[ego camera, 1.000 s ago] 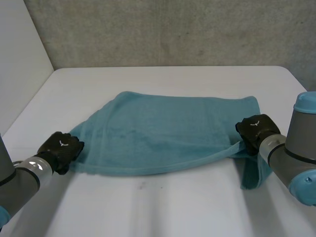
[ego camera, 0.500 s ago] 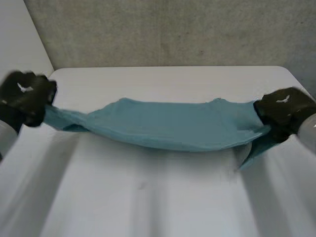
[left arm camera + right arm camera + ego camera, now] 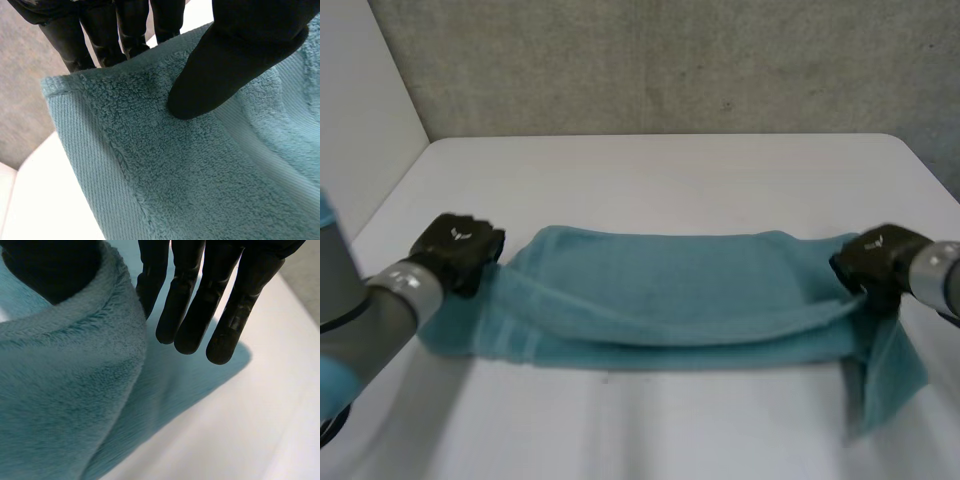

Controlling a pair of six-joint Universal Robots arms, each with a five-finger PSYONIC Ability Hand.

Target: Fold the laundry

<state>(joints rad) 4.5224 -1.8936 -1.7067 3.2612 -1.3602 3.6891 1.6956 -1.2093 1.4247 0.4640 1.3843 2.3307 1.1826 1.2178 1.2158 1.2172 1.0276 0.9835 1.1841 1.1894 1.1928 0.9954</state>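
A teal towel (image 3: 670, 300) lies across the white table (image 3: 660, 180) as a long band doubled over lengthwise. My left hand (image 3: 455, 250) is at its left end. In the left wrist view the thumb (image 3: 225, 75) presses the towel (image 3: 165, 170) against the fingers (image 3: 100, 35) behind its edge. My right hand (image 3: 875, 265) holds the right end. In the right wrist view the towel (image 3: 65, 390) passes between the thumb (image 3: 50, 265) and the straight fingers (image 3: 200, 305). A loose corner (image 3: 890, 380) of the towel lies toward me, below the right hand.
A grey wall (image 3: 670, 60) runs behind the table's far edge. A white panel (image 3: 360, 110) stands along the left side. Bare tabletop lies beyond the towel and in front of it.
Both hands lifted the towel's ends off the table, swung them up and still hold them above it. The towel, spread wide before, now lies as a narrower doubled band.
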